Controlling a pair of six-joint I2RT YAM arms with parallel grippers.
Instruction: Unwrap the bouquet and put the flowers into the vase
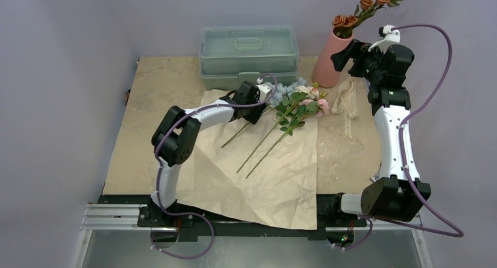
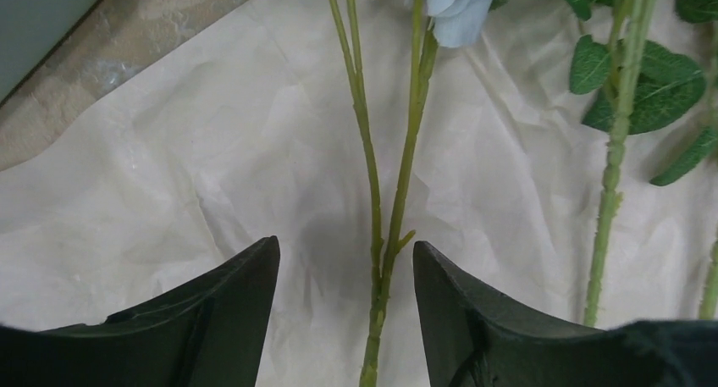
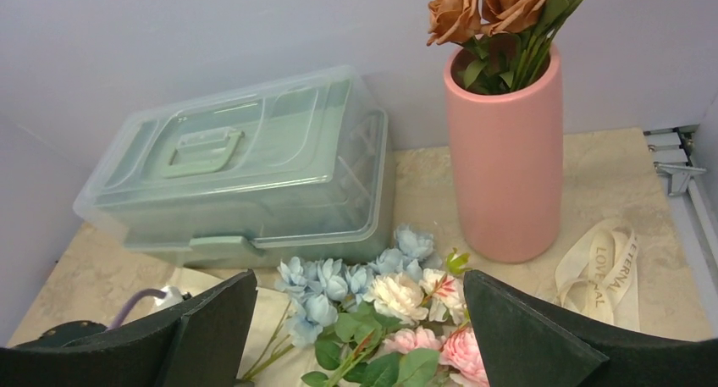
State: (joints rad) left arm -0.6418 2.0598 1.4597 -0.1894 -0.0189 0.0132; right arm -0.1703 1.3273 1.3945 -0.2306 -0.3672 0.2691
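The bouquet lies unwrapped: its tan paper [image 1: 264, 168] is spread flat on the table. Blue, cream and pink flowers [image 1: 299, 101] lie on the paper, stems pointing to the near left. The pink vase [image 1: 332, 60] stands at the back right and holds rust-orange blooms [image 1: 366, 7]. My left gripper [image 1: 253, 114] is down over the paper. Its jaws [image 2: 345, 241] stand open on either side of the blue flower's green stem [image 2: 372, 192], with a gap on each side. My right gripper [image 1: 341, 57] hangs open and empty beside the vase [image 3: 505, 150].
A grey-green lidded plastic box [image 1: 248, 54] stands at the back, just behind the blooms. The loose beige ribbon [image 1: 346, 98] lies on the table right of the paper, in front of the vase. A leafy stem [image 2: 614, 150] lies right of the left gripper's fingers.
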